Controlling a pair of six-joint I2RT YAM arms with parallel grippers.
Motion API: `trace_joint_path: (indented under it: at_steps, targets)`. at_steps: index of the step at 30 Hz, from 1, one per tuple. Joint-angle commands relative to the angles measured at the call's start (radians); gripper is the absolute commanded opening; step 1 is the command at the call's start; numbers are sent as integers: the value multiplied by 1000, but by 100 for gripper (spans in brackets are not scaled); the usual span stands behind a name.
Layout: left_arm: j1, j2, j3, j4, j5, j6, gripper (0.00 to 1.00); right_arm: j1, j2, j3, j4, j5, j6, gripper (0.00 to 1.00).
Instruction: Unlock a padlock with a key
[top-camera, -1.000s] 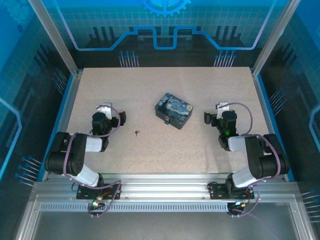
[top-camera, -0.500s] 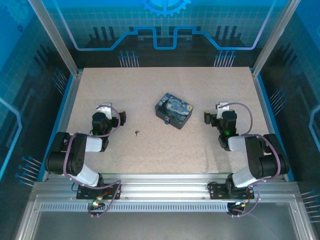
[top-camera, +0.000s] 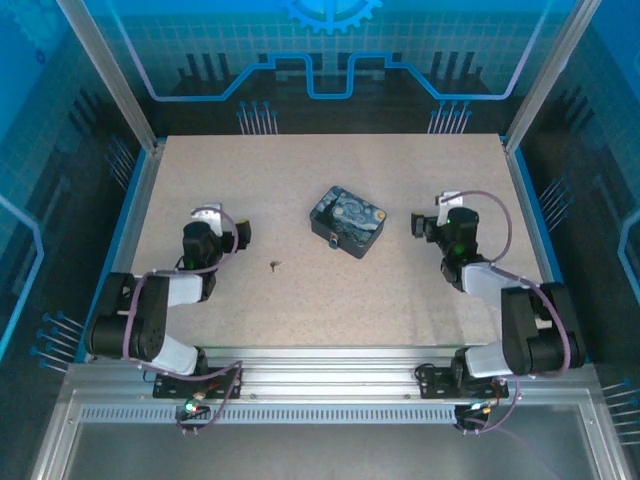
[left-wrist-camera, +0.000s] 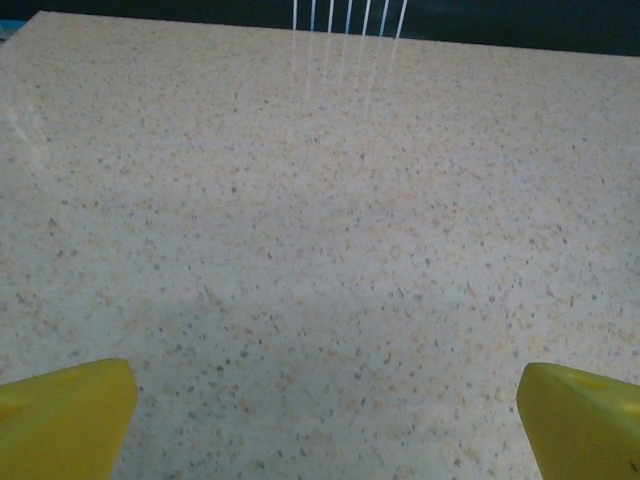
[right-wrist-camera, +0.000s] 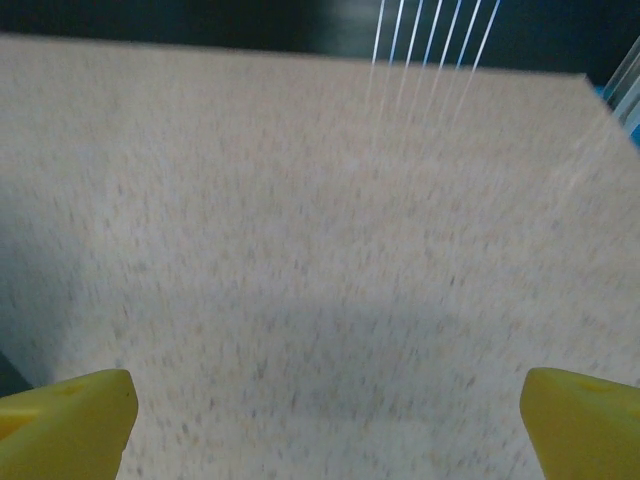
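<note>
Key (top-camera: 275, 265) lies on table (top-camera: 300, 310), toward near-left corner from tin box (top-camera: 348, 220); left gripper (left-wrist-camera: 328, 415) and right gripper (right-wrist-camera: 328, 415) spread wide, empty.

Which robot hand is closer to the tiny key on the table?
Left. The left gripper sits just to the left of the key, slightly farther back. The right gripper is far off to the key's right, beyond the tin box.
</note>
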Motion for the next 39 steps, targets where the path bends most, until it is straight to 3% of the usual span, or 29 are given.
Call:
trace_joint_path:
  at_steps: [1, 4, 8, 10, 12, 14, 19, 30, 39]
  targets:
    - [5, -68, 135, -242, -44, -6, 99, -17, -87, 55, -172, -19, 59, 100]
    - [9, -89, 231, -381, -27, -91, 99, -13, -152, 86, -259, -61, 139, 100]
    - [23, -93, 321, -470, 136, -334, 99, -25, -234, 135, -428, -107, 386, 100]
    - [46, -63, 367, -477, 322, -426, 99, -57, -249, 183, -622, -145, 596, 100]
    - [46, -22, 399, -431, 468, -470, 99, -88, -230, 178, -600, -301, 608, 100]
    - [26, 19, 446, -432, 540, -501, 99, -85, -230, 164, -585, -357, 624, 100]
    - [-83, 151, 647, -670, 563, -443, 92, -50, -269, 148, -644, -464, 641, 99]
    - [-258, 478, 939, -775, 648, -489, 85, 105, -367, 56, -700, -407, 677, 97]
    - [-312, 493, 895, -692, 718, -563, 82, 108, -297, 48, -681, -397, 690, 96]
